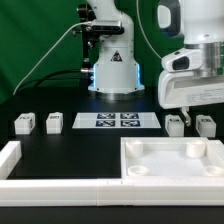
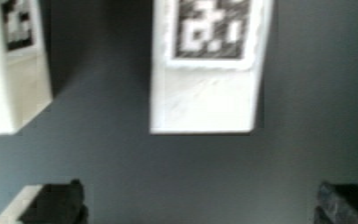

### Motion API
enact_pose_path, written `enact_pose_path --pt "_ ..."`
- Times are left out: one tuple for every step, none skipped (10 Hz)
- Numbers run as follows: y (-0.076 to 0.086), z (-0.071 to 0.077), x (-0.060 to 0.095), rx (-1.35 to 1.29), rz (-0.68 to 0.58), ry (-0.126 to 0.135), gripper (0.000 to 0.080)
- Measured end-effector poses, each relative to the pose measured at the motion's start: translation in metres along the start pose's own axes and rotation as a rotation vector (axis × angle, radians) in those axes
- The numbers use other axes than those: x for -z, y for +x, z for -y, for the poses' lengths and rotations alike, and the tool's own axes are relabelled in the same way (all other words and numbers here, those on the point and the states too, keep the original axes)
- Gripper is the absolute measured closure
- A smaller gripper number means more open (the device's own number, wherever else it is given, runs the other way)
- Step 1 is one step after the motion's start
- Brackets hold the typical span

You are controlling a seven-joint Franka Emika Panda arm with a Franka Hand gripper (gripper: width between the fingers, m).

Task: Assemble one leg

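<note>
Hovering at the exterior view's right, my gripper hangs above two legs; two more stand beyond the marker board, four altogether, a tray in front. At my wrist: two legs below wide-open, empty fingers.

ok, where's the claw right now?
On the exterior view's right, the claw hangs open above the two legs beside the marker board. The wrist view shows one leg centred ahead of its fingers.

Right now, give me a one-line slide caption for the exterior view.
Pincer hovers above two legs at the exterior view's right, marker board and two more legs at its left.
</note>
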State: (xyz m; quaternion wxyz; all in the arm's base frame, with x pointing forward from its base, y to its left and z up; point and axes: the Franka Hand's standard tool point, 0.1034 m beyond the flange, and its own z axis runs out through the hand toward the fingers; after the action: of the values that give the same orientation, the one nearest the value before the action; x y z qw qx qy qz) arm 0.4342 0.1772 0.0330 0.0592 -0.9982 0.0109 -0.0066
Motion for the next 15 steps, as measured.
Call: enact_pose_path --pt "-0.003 0.005 -0.001 0.008 0.002 0.001 0.015" --pt "-0.003 0.004 -0.001 0.013 0.013 -0.001 0.015" --pt "-0.003 0.004 -0.001 0.013 0.016 -0.001 0.015" --pt "-0.009 -0.002 -0.002 0.032 0.114 -0.021 0.015" --pt "-0.008 -0.007 0.001 0.039 0.224 -0.035 0.015" --pt "-0.006 -0.007 0.002 0.04 0.339 -0.044 0.015" --pt "-0.005 -0.007 0.002 0.038 0.432 -0.049 0.015" --pt "-0.006 -0.006 0.001 0.034 0.505 -0.053 0.015" --pt "-0.012 -0.006 0.004 0.033 0.624 -0.064 0.015" --pt "-0.008 -0.004 0.002 0.028 0.677 -0.067 0.015" --pt "-0.007 -0.001 -0.002 0.01 0.661 -0.071 0.015" --pt "-0.012 -0.002 -0.006 0.009 0.661 -0.073 0.015" --pt "-0.014 -0.002 -0.009 0.009 0.661 -0.074 0.015" --pt "-0.016 0.0 -0.011 0.012 0.662 -0.077 0.015" --pt "-0.018 0.002 -0.014 0.017 0.666 -0.079 0.015"
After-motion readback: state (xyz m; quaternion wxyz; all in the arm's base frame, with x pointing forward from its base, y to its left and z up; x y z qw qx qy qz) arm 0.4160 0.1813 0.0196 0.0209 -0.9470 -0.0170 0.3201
